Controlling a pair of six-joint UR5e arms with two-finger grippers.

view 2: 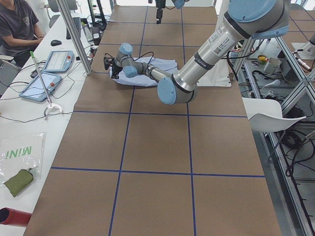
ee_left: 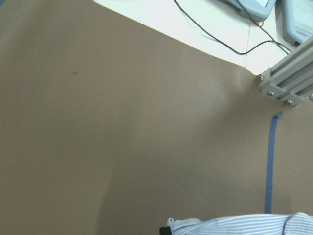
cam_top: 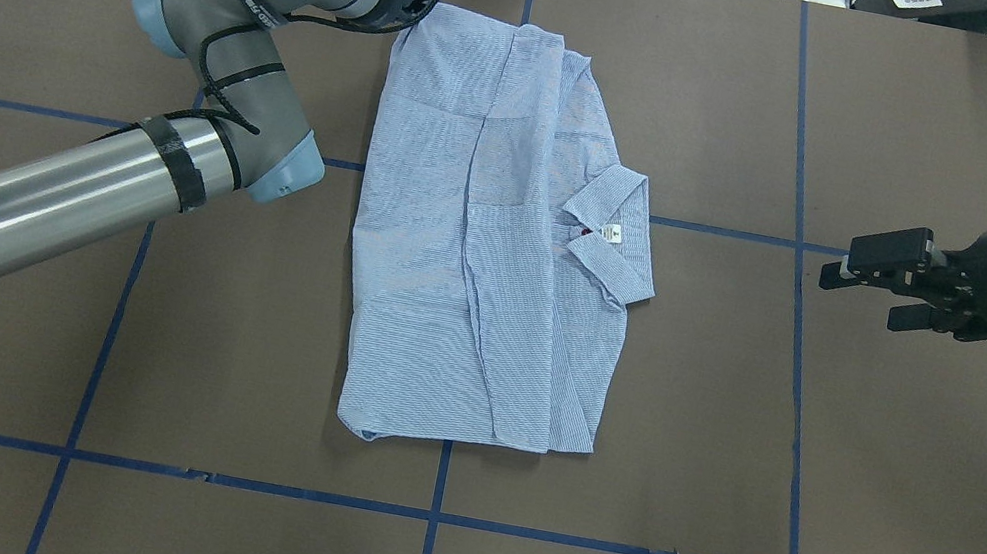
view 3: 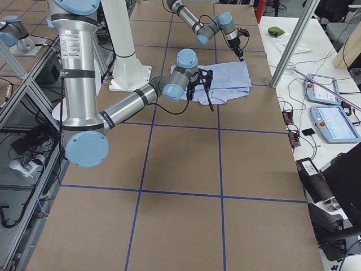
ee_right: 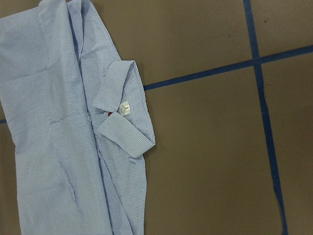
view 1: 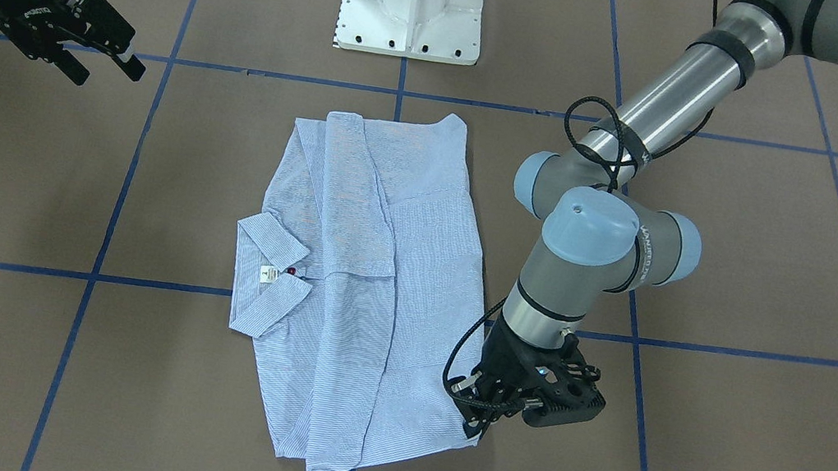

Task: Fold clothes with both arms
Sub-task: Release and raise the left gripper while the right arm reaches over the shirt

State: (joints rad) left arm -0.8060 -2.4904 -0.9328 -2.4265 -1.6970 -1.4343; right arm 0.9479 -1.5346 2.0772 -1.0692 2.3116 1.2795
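Shirt judged soft, light, limp; best taken at corners. Left pincer at its hem corner, grip not discernible. Right pincer parted, empty, well apart.

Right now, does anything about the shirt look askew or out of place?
Slightly. The shirt is folded into a rough block, but its collar juts past the side edge toward the open right pincer, and the folded layers overlap crookedly. No damage shows.
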